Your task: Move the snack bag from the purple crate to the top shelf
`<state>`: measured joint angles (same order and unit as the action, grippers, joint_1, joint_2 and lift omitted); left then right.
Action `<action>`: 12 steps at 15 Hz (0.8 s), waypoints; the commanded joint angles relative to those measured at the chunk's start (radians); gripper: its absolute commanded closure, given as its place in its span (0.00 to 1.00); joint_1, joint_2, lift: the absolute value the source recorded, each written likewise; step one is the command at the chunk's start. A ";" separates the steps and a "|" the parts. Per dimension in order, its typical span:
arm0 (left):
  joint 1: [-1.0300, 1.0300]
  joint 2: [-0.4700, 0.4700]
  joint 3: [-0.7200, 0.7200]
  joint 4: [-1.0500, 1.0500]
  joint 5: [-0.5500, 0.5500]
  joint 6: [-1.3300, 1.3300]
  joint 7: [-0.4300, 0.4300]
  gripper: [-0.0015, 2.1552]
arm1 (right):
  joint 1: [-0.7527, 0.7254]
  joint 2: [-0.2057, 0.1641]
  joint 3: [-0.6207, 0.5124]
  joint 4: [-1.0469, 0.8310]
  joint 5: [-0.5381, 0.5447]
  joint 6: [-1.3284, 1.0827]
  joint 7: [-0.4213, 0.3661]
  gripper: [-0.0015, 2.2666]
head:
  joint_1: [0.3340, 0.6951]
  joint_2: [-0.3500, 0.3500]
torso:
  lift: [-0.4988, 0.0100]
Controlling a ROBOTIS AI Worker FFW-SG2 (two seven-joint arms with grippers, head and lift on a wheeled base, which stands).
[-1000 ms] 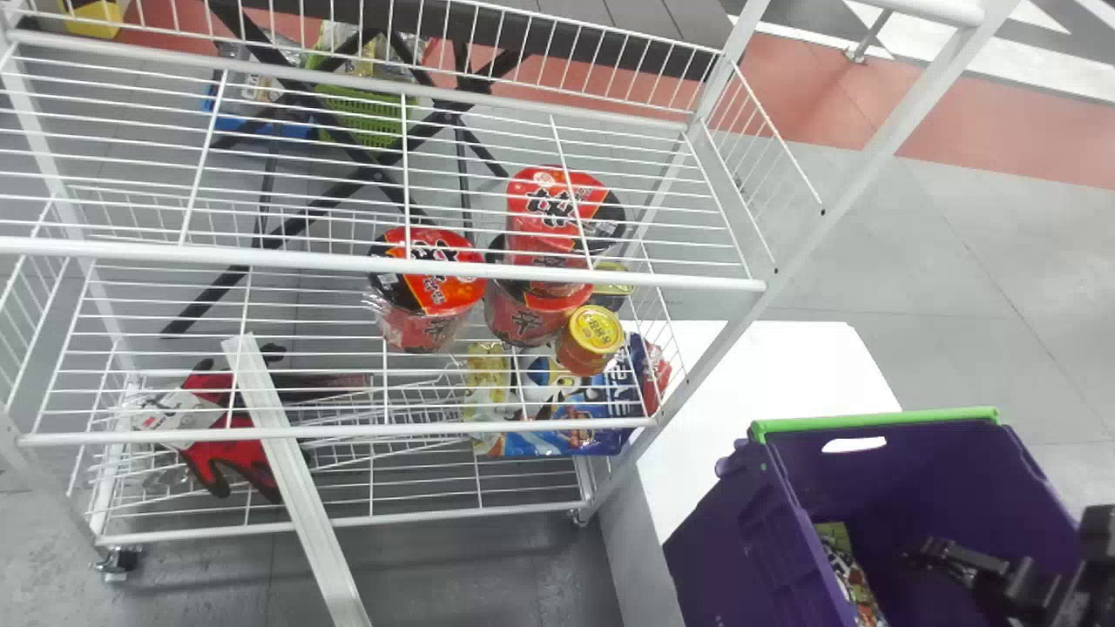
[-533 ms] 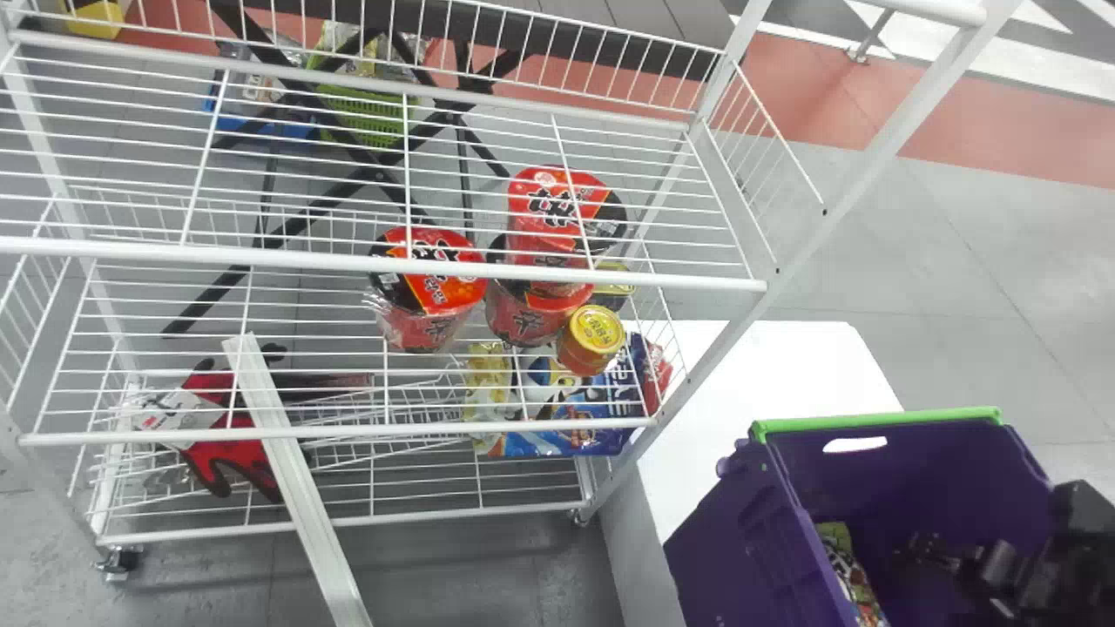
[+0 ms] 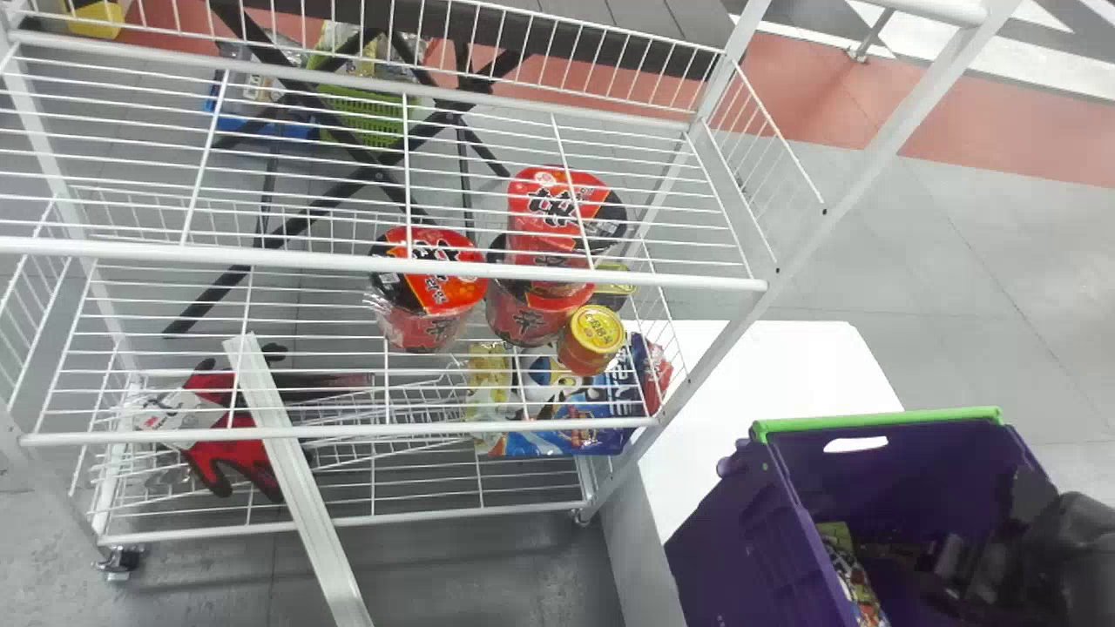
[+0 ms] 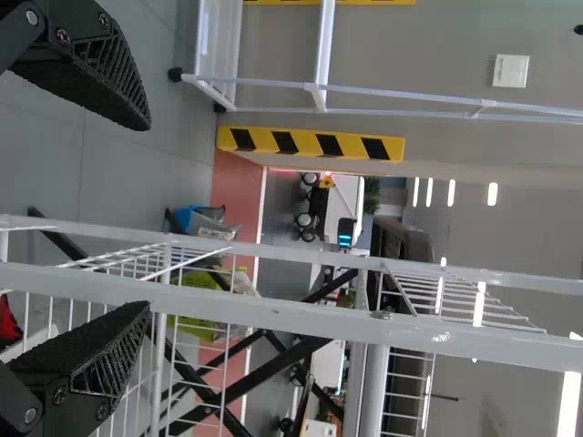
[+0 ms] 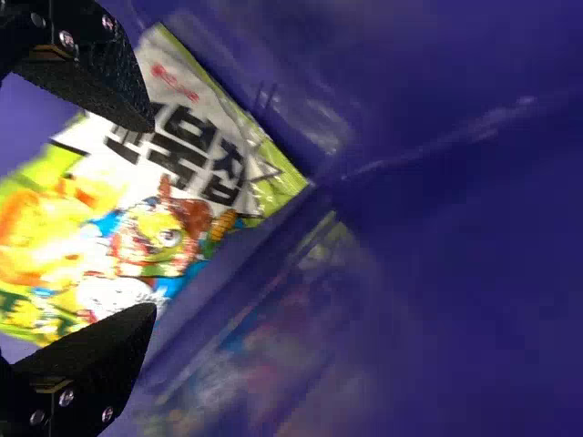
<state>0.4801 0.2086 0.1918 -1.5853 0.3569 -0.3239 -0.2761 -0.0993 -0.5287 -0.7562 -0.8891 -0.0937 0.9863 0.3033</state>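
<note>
My right gripper [image 3: 902, 557] is down inside the purple crate [image 3: 697, 557], to the right of the snack bag [image 3: 849, 570], which stands against the crate's left wall. In the right wrist view the open right gripper [image 5: 153, 217] has the white and green snack bag [image 5: 196, 137] beyond and between its two fingers, not clamped. The uppermost wire shelf [image 3: 375, 259] holds nothing in the part seen. In the left wrist view my left gripper [image 4: 150, 217] is parked open beside the white rack [image 4: 273, 303], with nothing between its fingers.
Red noodle cups [image 3: 435, 270] and a yellow-lidded jar [image 3: 592, 340] stand on the shelf below. Lower down lie a blue bag [image 3: 566, 427] and red gloves [image 3: 226, 444]. A slanted rack post [image 3: 801, 252] rises between the shelves and the white table [image 3: 775, 366] bearing the crate.
My right arm has reached farther left and deeper into the crate, toward the snack bag. The rack, the crate and the bag have kept their places.
</note>
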 commanded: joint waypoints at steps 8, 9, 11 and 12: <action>-0.001 0.002 -0.005 0.019 -0.001 -0.030 0.000 0.06 | 0.018 0.065 0.123 0.091 0.042 -0.214 0.033 0.05 | 1.00 0.00 | 0.09; -0.001 0.002 -0.005 0.022 0.000 -0.030 0.000 0.06 | 0.018 0.067 0.136 0.093 0.072 -0.229 0.033 0.05 | 1.00 0.00 | 0.09; -0.001 0.002 -0.005 0.027 0.000 -0.039 0.000 0.06 | 0.018 0.067 0.166 0.111 0.111 -0.254 0.033 0.05 | 1.00 0.00 | 0.09; -0.001 0.002 -0.006 0.027 0.000 -0.048 0.000 0.06 | 0.018 0.068 0.181 0.121 0.126 -0.275 0.033 0.05 | 1.00 0.00 | 0.09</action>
<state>0.4786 0.2102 0.1870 -1.5603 0.3569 -0.3617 -0.2761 -0.0813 -0.4616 -0.5949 -0.7814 0.0085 0.7357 0.3359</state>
